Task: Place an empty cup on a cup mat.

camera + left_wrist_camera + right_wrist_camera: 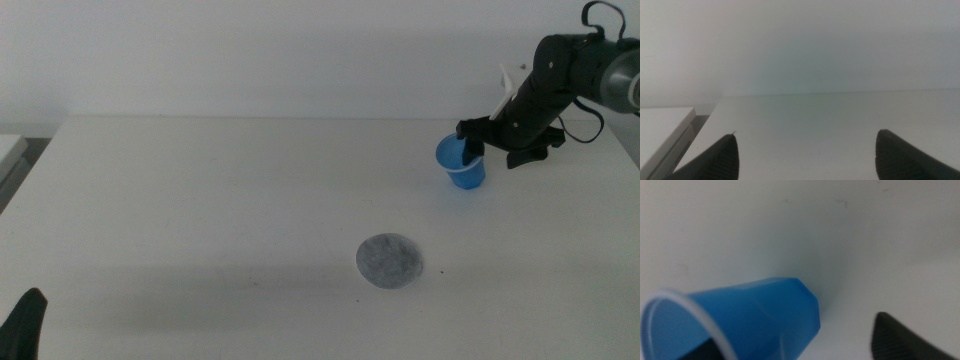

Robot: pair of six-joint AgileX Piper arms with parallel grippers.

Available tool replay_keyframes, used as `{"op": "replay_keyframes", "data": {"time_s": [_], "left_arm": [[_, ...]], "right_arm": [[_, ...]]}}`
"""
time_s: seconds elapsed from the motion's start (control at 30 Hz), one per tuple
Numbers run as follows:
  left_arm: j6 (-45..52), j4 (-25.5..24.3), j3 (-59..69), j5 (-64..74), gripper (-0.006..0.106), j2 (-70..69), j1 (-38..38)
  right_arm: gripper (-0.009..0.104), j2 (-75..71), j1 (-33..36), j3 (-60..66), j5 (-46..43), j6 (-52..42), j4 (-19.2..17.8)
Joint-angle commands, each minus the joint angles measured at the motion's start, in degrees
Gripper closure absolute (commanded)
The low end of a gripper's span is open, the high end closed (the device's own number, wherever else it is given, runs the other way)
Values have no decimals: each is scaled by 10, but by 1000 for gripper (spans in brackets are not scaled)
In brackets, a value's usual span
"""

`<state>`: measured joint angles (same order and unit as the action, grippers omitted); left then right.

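The blue cup (461,163) stands upright on the white table (220,200) at the far right. My right gripper (472,150) is at its rim, open. In the right wrist view the cup (755,315) fills the lower left. One jaw shows dark inside the cup's mouth, and the other jaw stands outside, apart from the cup's wall. The grey speckled cup mat (390,261) lies flat nearer the front, left of the cup, with nothing on it. My left gripper (25,320) waits at the front left corner, open and empty (805,160).
A white flat block (10,150) sits beyond the table's left edge and also shows in the left wrist view (660,130). The right arm's cables (590,110) hang near the table's far right corner.
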<state>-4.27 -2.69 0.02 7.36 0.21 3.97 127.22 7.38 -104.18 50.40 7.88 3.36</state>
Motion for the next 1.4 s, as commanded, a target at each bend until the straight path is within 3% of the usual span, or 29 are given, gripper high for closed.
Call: {"op": "replay_keyframes", "data": {"time_s": [0.0,0.2,0.27,0.33,0.47,0.63,0.7,0.87,1.13,1.37], "left_arm": [[-2,1,0,-7,7,-2,1],[-2,1,0,-7,7,-2,1],[-2,1,0,-7,7,-2,1],[-2,1,0,-7,7,-2,1],[-2,1,0,-7,7,-2,1],[-2,1,0,-7,7,-2,1],[-2,1,0,-7,7,-2,1],[-2,1,0,-7,7,-2,1],[-2,1,0,-7,7,-2,1],[-2,1,0,-7,7,-2,1]], "right_arm": [[45,1,0,-5,-8,2,-6],[88,0,0,-5,-23,2,-6],[98,0,0,-5,-23,2,-4],[98,-4,0,-5,-21,2,-2],[98,-57,0,-5,1,-46,46],[98,-157,3,77,-6,-171,186],[98,-212,7,155,-35,-180,210],[98,-298,43,293,-70,-159,197],[98,-298,155,313,-83,-6,52],[98,-236,183,311,-111,38,42]]}}
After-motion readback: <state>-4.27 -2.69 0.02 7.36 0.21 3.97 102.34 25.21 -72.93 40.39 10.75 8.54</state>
